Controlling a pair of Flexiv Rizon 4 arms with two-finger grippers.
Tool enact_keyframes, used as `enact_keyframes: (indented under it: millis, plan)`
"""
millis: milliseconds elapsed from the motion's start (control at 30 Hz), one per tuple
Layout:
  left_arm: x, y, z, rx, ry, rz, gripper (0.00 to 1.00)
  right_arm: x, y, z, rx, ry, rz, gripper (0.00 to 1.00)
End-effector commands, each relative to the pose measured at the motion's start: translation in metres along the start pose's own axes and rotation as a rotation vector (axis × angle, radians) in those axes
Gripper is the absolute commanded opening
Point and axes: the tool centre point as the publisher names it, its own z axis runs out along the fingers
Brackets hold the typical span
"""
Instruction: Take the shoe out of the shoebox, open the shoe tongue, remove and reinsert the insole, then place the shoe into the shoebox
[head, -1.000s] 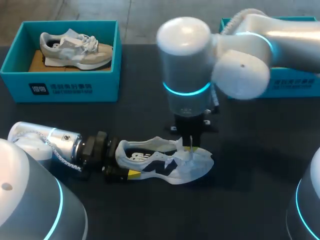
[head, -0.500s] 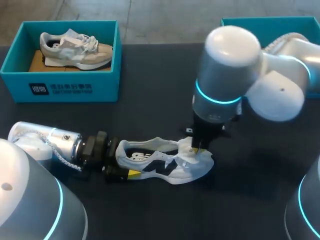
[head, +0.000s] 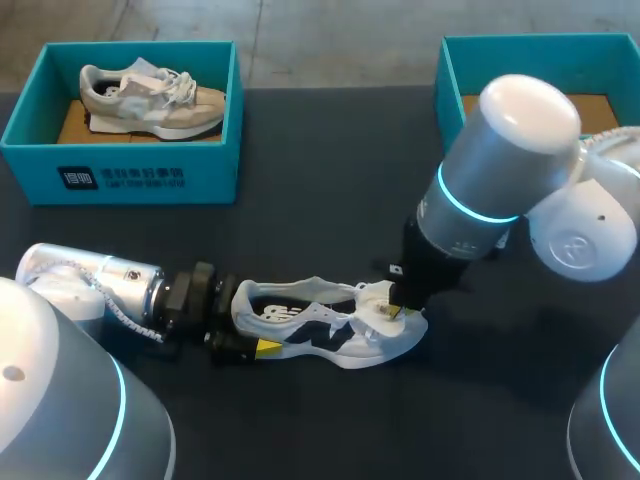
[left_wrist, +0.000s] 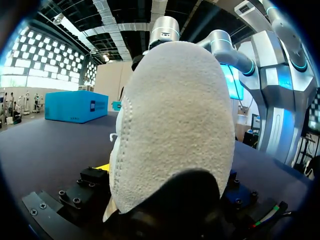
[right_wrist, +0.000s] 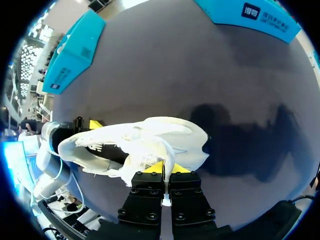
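1. A dark table holds a white and navy shoe standing upright near the middle, towards the near edge, with its heel to the left and its toe to the right.
2. The left arm comes in low from the near left. The left gripper is clenched on the shoe's heel, one yellow tip on each side of it.
3. In the left wrist view the pale heel stands right in front of the camera, between the finger bases.
4. The right arm comes in from the right and slopes down to the front of the shoe. The right gripper is pinched shut on the white tongue, which is drawn up and away from the shoe's opening.
5. At the far left stands a teal shoebox with a beige shoe inside it.
6. At the far right stands a second teal shoebox, partly hidden behind the right arm.
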Motion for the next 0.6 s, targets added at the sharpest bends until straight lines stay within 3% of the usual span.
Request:
enact_keyframes:
  millis: [33,133,300,400,500,567,600]
  plan:
    - [-0.001,0.002,0.0,0.001,-0.002,0.0,0.0,-0.007,-0.004,0.003,0.005,0.109,0.005,0.0]
    - [-0.001,0.002,0.0,0.001,-0.002,0.0,0.0,-0.011,-0.006,0.008,0.025,0.118,0.018,0.06]
    - [-0.001,0.002,0.0,0.001,-0.002,0.0,0.0,-0.011,-0.009,0.008,0.039,0.106,0.028,0.07]
    - [-0.001,0.002,0.0,0.001,-0.002,0.0,0.0,-0.007,-0.01,0.001,0.031,0.089,0.02,0.19]
    - [-0.001,0.002,0.0,0.001,-0.002,0.0,0.0,-0.002,-0.011,-0.009,0.018,0.065,0.006,0.49]
    - [-0.001,0.002,0.0,0.001,-0.002,0.0,0.0,0.004,-0.013,-0.019,0.005,0.043,-0.007,0.97]
    - [-0.001,0.002,0.0,0.001,-0.002,0.0,0.0,0.007,-0.013,-0.023,0.0,0.029,-0.011,1.0]
